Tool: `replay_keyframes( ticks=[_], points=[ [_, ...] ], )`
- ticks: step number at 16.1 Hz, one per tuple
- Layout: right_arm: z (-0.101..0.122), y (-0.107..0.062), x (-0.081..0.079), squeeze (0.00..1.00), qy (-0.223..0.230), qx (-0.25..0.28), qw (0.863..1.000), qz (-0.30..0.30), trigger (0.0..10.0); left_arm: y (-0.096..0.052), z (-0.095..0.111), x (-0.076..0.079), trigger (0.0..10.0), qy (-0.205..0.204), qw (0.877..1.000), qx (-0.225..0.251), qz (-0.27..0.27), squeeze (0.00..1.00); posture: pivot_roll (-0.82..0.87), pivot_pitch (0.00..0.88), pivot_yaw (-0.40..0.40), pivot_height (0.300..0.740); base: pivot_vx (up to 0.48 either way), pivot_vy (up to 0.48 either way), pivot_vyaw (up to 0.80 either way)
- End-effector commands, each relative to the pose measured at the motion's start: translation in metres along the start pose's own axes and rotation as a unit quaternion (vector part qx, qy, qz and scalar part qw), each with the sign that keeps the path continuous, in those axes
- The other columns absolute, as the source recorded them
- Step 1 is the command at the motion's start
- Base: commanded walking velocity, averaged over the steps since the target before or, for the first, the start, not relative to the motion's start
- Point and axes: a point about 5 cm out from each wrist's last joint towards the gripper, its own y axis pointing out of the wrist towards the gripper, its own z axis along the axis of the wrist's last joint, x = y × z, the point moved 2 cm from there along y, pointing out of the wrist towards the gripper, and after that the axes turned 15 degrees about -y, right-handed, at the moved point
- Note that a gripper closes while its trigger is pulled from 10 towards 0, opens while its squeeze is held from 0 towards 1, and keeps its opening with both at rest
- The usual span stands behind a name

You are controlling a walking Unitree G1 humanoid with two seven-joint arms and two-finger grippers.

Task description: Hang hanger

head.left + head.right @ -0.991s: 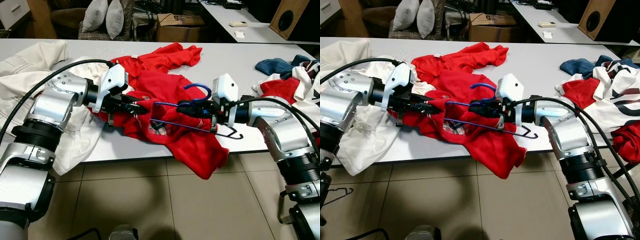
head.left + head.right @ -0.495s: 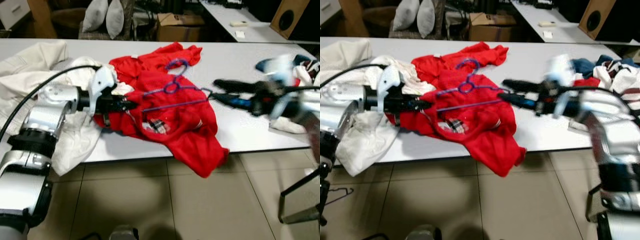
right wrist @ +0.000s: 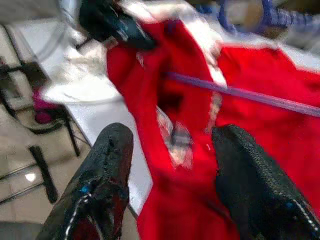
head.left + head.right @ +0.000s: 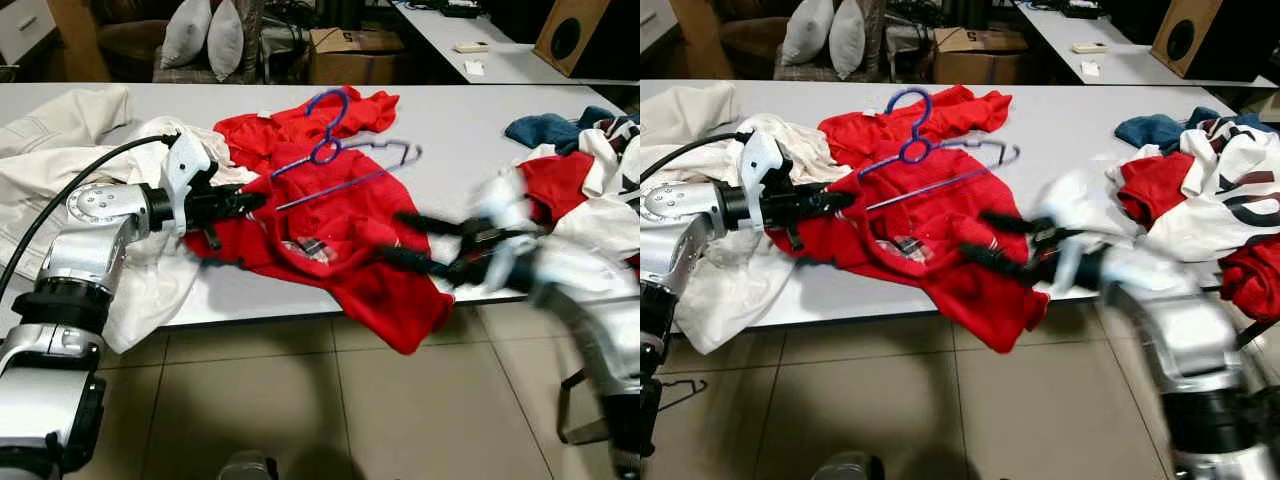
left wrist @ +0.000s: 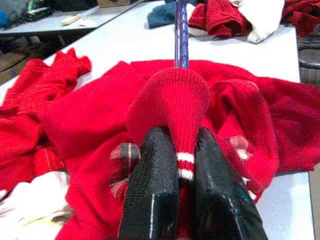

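one blurred right gripper (image 4: 415, 243), fingers apart, beside red sweater (image 4: 350, 215)

Ribbed knit red sweater (image 5: 170, 95) cloth

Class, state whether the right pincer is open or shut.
Open: the right pincer has its two black fingers spread wide apart, holding nothing, above the red garment.

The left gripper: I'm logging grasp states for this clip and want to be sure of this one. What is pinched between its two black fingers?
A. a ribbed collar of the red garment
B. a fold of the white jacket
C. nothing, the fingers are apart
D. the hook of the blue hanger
A: in the left wrist view the left gripper has both fingers closed on the striped ribbed collar of the red garment, with the blue hanger beyond it.
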Motion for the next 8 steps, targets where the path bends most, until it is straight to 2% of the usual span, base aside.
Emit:
replay_keyframes(
  ticks=[1,4,5,6,8],
  points=[
    [-0.013,0.008,0.005,1.00,0.024,-0.040,0.998,-0.045,10.0,-0.002,0.007,0.001,0.0,0.009,1.000,0.014,0.005,0.00,0.06,0.000,-0.010,0.740,0.000,0.000,0.00],
    [-0.038,0.023,0.027,1.00,0.112,-0.092,0.975,-0.168,10.0,-0.002,0.011,0.007,0.0,0.020,1.000,0.016,0.002,0.00,0.06,0.000,-0.013,0.740,0.000,0.000,0.00],
    [-0.043,0.024,0.030,0.76,0.130,-0.101,0.969,-0.185,10.0,-0.002,0.012,0.009,0.0,0.022,1.000,0.017,0.001,0.00,0.06,0.000,-0.015,0.740,0.000,0.000,0.00],
    [-0.052,0.026,0.036,0.00,0.169,-0.114,0.958,-0.200,10.0,0.000,0.015,0.012,0.0,0.026,0.999,0.019,-0.003,0.00,0.06,0.000,-0.023,0.740,0.000,0.000,0.00],
    [-0.063,0.026,0.040,0.00,0.212,-0.150,0.945,-0.197,10.0,0.000,0.015,0.015,0.0,0.033,0.999,0.016,-0.005,0.00,0.06,0.000,-0.031,0.740,0.000,0.000,0.00]
  ],
)
